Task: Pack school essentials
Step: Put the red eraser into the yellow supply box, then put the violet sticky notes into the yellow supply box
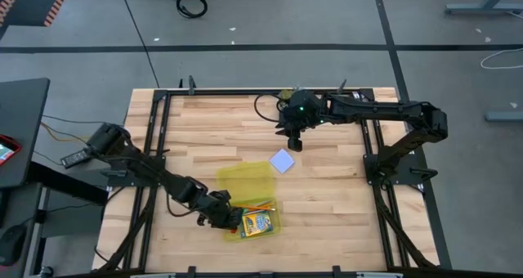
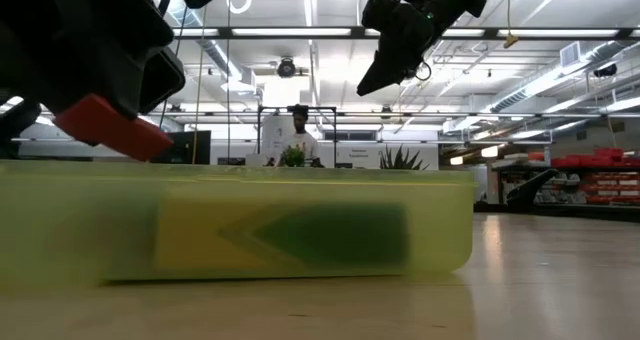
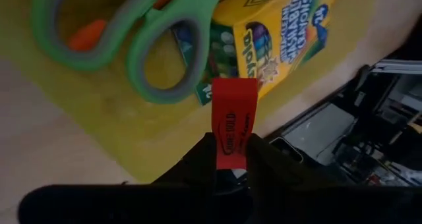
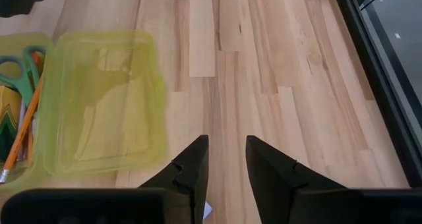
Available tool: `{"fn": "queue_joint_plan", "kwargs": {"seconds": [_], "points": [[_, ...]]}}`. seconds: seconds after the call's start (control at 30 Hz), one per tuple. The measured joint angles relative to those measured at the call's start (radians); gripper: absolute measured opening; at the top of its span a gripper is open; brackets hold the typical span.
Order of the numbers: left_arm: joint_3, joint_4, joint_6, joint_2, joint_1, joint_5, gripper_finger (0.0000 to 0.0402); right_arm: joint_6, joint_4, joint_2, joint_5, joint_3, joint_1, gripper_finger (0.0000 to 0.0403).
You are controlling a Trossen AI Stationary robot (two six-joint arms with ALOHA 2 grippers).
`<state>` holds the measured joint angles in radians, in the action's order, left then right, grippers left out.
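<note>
A small red eraser with black print, upright and nearest the left wrist camera, is pinched in the left gripper above the yellow case holding green-handled scissors and the crayon box, while the right gripper, empty with its fingers apart, hangs over the desk.

A light wooden butcher-block table, framed by black rails, is seen from above at the centre of the frame. Directly on it, just below centre, a translucent yellow case is laid open, its other half lower in the frame. A pale blue square note pad is placed just right of the case, at the frame's centre.
</note>
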<state>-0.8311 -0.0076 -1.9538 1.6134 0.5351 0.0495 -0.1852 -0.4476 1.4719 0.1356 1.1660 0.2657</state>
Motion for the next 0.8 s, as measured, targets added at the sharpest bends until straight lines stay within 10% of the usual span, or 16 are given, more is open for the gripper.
{"fn": "queue_joint_plan", "kwargs": {"seconds": [0.47, 0.8], "points": [[-0.001, 0.006, -0.017, 0.01, 0.017, 0.034, 0.0166, -0.01, -0.034, 0.0, 0.027, 0.0, 0.004, 0.0108], [-0.001, 0.004, -0.012, 0.01, 0.034, 0.024, 0.0159, -0.021, -0.034, 0.0, 0.05, 0.0, 0.003, 0.0108]]}}
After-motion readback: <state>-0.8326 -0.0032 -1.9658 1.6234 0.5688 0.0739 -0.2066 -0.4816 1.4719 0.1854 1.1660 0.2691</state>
